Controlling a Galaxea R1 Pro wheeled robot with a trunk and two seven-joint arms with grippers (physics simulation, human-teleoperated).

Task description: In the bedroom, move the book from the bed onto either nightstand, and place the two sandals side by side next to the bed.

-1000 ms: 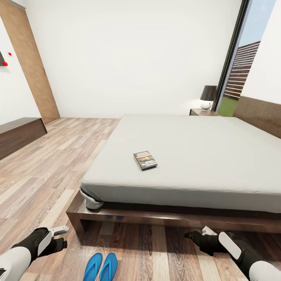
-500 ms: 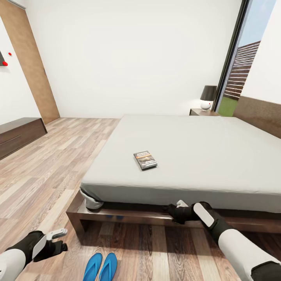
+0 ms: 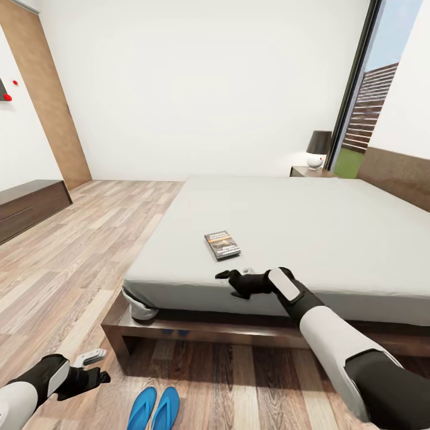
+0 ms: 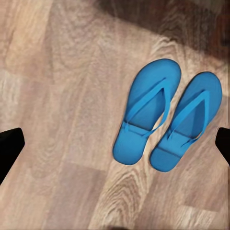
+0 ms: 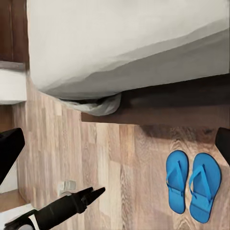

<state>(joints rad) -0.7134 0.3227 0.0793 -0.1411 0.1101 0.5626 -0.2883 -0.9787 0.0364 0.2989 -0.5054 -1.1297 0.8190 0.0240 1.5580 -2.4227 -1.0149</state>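
Already the two sandals lie side by side on the floor at the lower left of the frame, just before the foot of the bed, so that half of the task looks done. The book is not yet moved: it lies flat on the mattress at centre frame, untouched, while the nightstand stands far off at the upper right, beside the headboard.

The right tool reaches over the mattress edge just below the book, fingers apart and empty. The left tool hangs low at the lower left, also spread and holding nothing.

The sandals are bright blue, flat and thin-soled, with slim straps. The mattress is plain, matte and off-white; the frame is dark, glossy wood. The floor is streaked wood plank.
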